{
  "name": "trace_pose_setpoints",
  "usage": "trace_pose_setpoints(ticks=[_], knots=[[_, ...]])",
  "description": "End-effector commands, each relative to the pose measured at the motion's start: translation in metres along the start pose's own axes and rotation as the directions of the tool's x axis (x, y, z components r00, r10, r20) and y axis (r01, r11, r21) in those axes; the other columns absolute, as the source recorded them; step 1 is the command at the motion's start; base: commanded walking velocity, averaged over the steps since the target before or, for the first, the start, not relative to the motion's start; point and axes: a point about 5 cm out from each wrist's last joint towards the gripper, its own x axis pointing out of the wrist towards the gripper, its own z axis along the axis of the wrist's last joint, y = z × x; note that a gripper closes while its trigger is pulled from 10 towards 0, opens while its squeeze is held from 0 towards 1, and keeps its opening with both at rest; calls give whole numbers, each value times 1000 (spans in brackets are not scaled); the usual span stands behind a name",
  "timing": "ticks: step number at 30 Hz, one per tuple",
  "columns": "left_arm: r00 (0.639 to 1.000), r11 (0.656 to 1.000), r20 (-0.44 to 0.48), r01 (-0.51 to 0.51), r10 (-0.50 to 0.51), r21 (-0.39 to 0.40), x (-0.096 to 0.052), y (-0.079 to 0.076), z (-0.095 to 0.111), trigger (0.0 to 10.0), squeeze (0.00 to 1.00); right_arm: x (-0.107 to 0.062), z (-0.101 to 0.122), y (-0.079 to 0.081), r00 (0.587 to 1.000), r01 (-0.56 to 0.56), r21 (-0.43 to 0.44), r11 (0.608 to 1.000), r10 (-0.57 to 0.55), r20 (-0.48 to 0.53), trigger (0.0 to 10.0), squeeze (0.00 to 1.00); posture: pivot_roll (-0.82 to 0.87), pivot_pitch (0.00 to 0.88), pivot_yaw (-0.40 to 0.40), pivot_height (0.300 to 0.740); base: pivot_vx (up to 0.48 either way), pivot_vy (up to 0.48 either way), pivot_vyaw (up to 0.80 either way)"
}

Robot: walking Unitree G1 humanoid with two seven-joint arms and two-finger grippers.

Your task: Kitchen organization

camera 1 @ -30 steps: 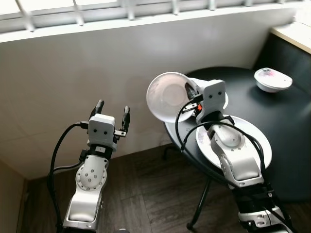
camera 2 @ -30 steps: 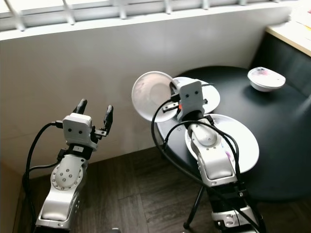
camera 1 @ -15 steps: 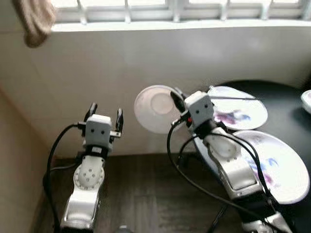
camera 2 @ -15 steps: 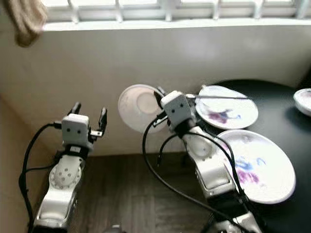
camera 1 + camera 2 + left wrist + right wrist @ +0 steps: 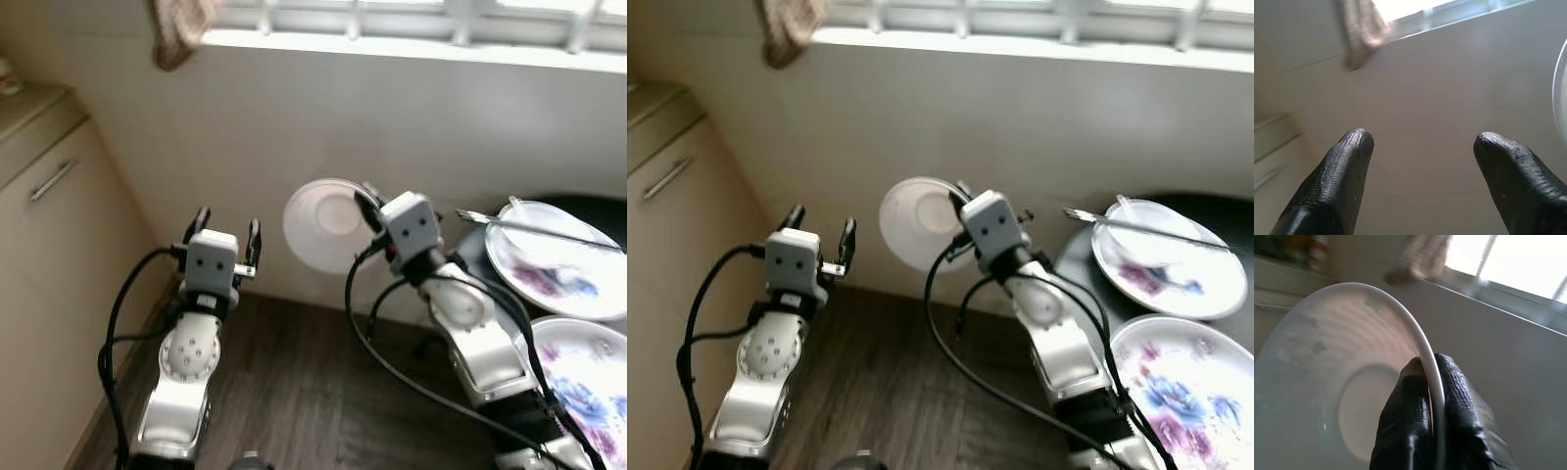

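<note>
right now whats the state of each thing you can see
right gripper: shut on the bowl rim, held up in the air
white bowl: tipped on edge, off the table
left gripper: open, empty
upper plate: on the black table, flower-patterned, utensil across it
lower plate: on the table, flower-patterned
cabinet drawer: closed

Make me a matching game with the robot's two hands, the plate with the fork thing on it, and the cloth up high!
Things:
1. left gripper
2. right gripper
3. plate with the utensil
4. cloth

States or places:
A. hanging from the window ledge
B. open, holding nothing
C. on the black table
D. pinching the rim of a white bowl

Pairs: 1-B, 2-D, 3-C, 4-A
</note>
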Motion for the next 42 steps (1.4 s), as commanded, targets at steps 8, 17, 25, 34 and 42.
trace_pose_setpoints(ticks=[8,17,25,34,42], knots=[[1000,1000,4,13,-13,7,0,-3,1,10000,0,-1,1,0,1000,-1,-14,1000,1,15,0,0,23,11,-27,740,0,0,800],[1000,1000,17,11,-12,6,0,-2,3,10000,0,2,2,-1,1000,1,-31,1000,-1,25,0,0,25,3,-28,740,0,0,800],[999,1000,51,4,-3,-14,0,1,8,10000,0,5,10,-10,994,67,-28,997,-65,86,0,0,28,6,-29,740,0,0,800],[998,1000,69,5,-3,-27,0,2,11,10000,0,6,26,-20,972,151,-77,986,-134,193,0,0,29,14,-29,740,290,0,800],[997,999,73,2,1,-33,0,2,11,10000,0,8,30,-23,960,178,-80,981,-155,232,0,0,30,17,-33,740,318,0,585]])
